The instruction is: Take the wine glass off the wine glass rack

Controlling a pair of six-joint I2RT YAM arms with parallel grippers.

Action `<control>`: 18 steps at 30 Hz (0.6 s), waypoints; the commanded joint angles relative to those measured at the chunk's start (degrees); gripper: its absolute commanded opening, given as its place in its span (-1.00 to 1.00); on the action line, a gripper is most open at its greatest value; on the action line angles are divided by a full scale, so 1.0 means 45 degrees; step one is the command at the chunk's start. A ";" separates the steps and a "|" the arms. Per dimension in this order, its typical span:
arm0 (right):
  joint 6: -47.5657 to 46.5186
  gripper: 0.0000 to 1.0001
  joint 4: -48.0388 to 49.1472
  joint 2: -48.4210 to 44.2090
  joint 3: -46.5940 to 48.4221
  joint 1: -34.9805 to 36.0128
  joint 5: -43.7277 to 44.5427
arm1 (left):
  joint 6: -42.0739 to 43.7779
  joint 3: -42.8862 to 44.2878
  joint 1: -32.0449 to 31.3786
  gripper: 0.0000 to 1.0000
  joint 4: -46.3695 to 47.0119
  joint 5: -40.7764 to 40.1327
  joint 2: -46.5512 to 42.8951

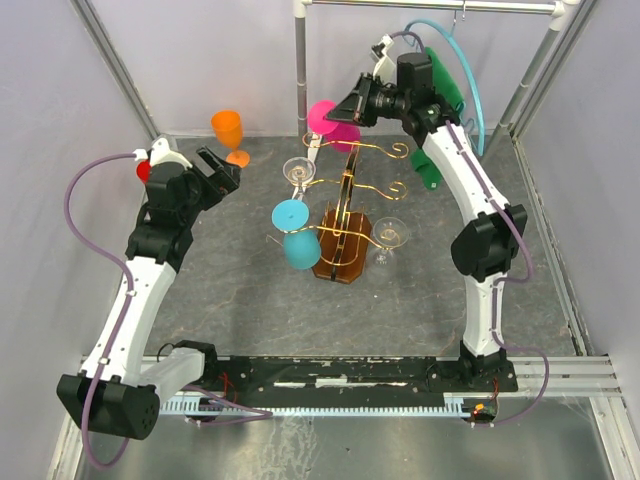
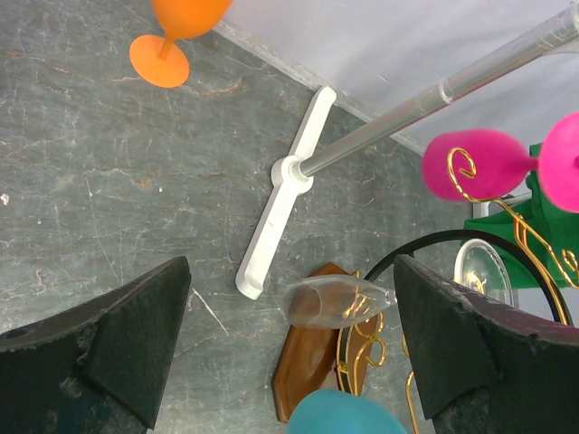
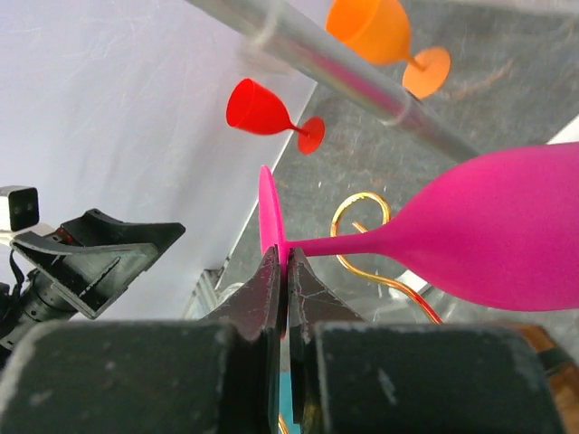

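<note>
**Overhead view.** The right gripper [image 1: 347, 110] is clamping the round foot of the pink wine glass [image 1: 328, 122] at the top rear of the wine glass rack [image 1: 345, 215]. The rack is standing on its brown wooden base near the middle of the grey table [image 1: 250, 300]. The left gripper [image 1: 218, 168] is hovering left of the rack, well apart from it, with its jaws spread wide and nothing between them.

**Right wrist view.** The two fingers [image 3: 258, 289] are pressing together on the rim of the pink foot. The stem is running out to the right, passing in front of a gold wire curl [image 3: 360, 215] of the rack. Whether the stem is resting on the wire cannot be told.

**Other items.**
- A teal glass [image 1: 297, 238] is hanging on the rack's left side.
- One clear glass [image 1: 298, 170] is hanging behind the teal glass, and a second clear glass [image 1: 390, 235] is hanging on the rack's right side.
- An orange glass [image 1: 230, 132] is standing upright on the table at the back left.
- A red glass [image 1: 143, 170] is showing just behind the left wrist.
- A grey rail [image 1: 430, 8] is crossing the back of the cell. It is carrying a teal hanger [image 1: 462, 70] and a green cloth [image 1: 440, 100] behind the right arm.
</note>
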 commanded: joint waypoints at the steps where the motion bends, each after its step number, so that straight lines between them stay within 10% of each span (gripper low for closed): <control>1: -0.1653 -0.97 -0.0251 -0.0498 0.1423 0.0221 0.0468 | 0.0443 0.0202 -0.0035 0.98 0.0085 0.0150 -0.0410; 11: -0.7260 -0.97 -0.1478 -0.5182 -0.1444 0.1833 0.0088 | 0.0130 0.1137 -0.0025 0.98 -0.0762 0.0174 -0.0524; 18: -1.3997 -0.97 0.0635 -1.0349 -0.7685 0.5028 0.0623 | 0.0082 0.3103 -0.0012 0.98 -0.2174 0.2699 0.0062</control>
